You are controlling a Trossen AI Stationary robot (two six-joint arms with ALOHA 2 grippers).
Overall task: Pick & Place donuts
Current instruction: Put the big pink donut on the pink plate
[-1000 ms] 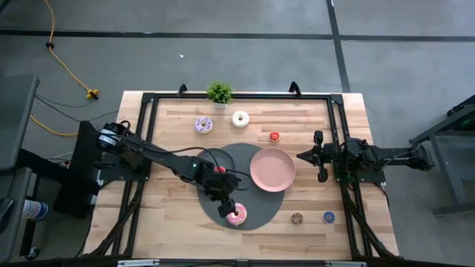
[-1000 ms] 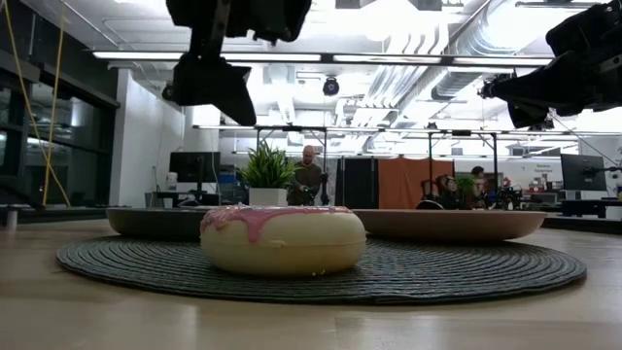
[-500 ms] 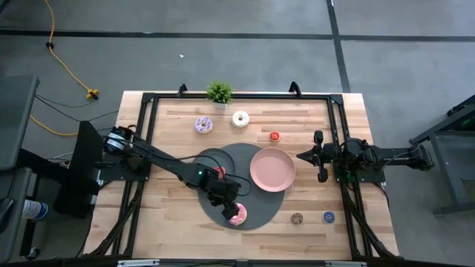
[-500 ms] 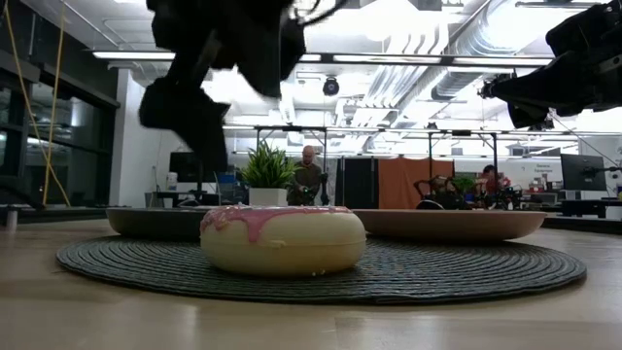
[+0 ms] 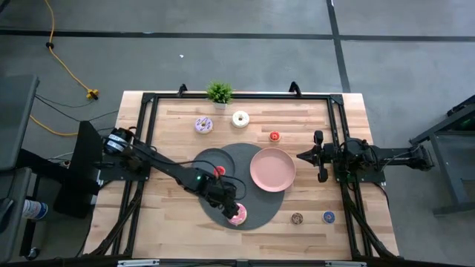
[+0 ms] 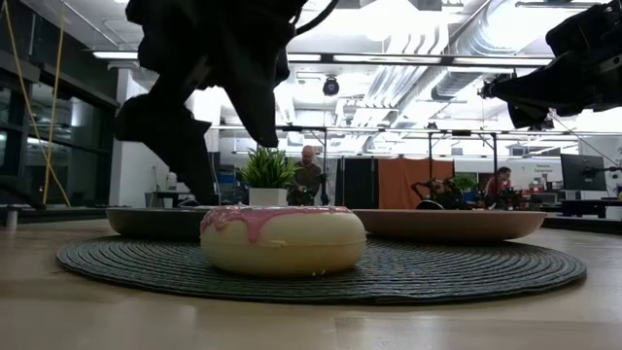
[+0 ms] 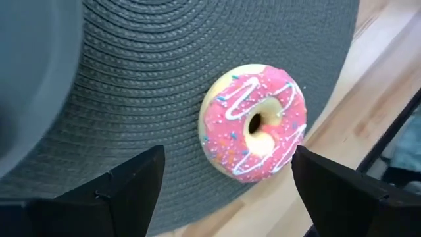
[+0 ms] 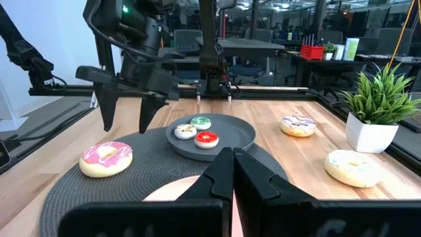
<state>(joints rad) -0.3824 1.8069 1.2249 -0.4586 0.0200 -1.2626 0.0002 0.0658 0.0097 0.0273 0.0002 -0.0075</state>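
The pink iced donut (image 7: 253, 125) lies flat on the round woven grey mat (image 5: 256, 204), close to the mat's near edge. My left gripper (image 7: 229, 158) hangs open just above the pink donut (image 6: 282, 238), pointing down with one finger on each side, touching nothing. The same gripper (image 8: 125, 99) also shows in the right wrist view. Tiny red (image 8: 206, 139), cream (image 8: 184, 131) and green-iced (image 8: 200, 122) donuts lie on the grey plate (image 8: 230, 131). The purple donut (image 5: 203, 125) and the white donut (image 5: 240, 118) rest on the far table. My right gripper (image 5: 300, 156) waits shut at the right side.
The pink plate (image 5: 272, 169) sits on the mat's right part. A tiny red donut (image 5: 274, 136) lies beyond it, and brown (image 5: 297, 218) and blue (image 5: 328, 216) ones lie near the front right. A potted plant (image 5: 219, 93) stands at the far edge. A black frame borders the table.
My left gripper has come down from well above the mat to just over the pink donut, shifting slightly toward the table's right, with its fingers staying open. The donut has not moved.
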